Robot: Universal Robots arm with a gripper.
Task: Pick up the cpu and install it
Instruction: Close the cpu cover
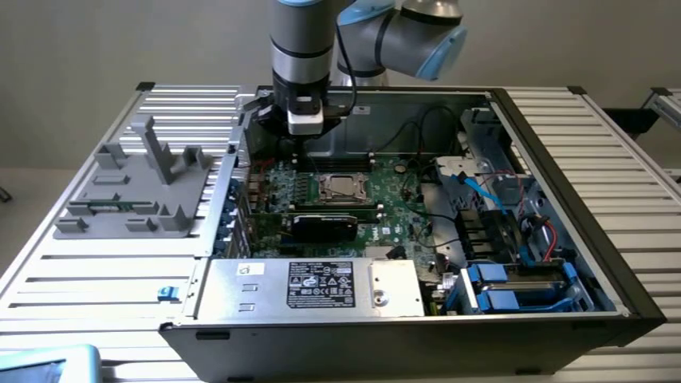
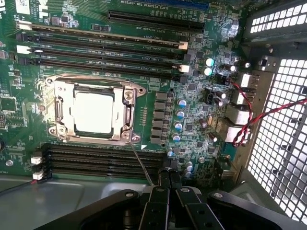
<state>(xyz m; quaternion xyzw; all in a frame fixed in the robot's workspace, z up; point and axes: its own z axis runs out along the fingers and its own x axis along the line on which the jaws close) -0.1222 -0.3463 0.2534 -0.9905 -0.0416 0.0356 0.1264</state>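
The cpu (image 2: 93, 112) is a flat square chip with a pale silvery top. It lies inside the metal-framed socket (image 2: 61, 108) on the green motherboard; in the exterior view the cpu (image 1: 340, 187) sits mid-board in the open computer case. My gripper (image 2: 170, 178) is shut, its two black fingers pressed together with nothing visible between them, off the socket's corner and above the board. A thin metal lever (image 2: 140, 160) runs from that socket corner toward the fingertips. The gripper (image 1: 303, 136) hangs near the case's back wall, just behind the socket.
Black memory slots (image 2: 110, 45) flank the socket. Red and black wires (image 2: 249, 120) hang by the perforated case wall (image 2: 283, 143). A silver labelled box (image 1: 309, 286), a black card (image 1: 324, 226) and blue drive bays (image 1: 511, 287) fill the case. A grey fixture (image 1: 139, 187) stands at the exterior view's left.
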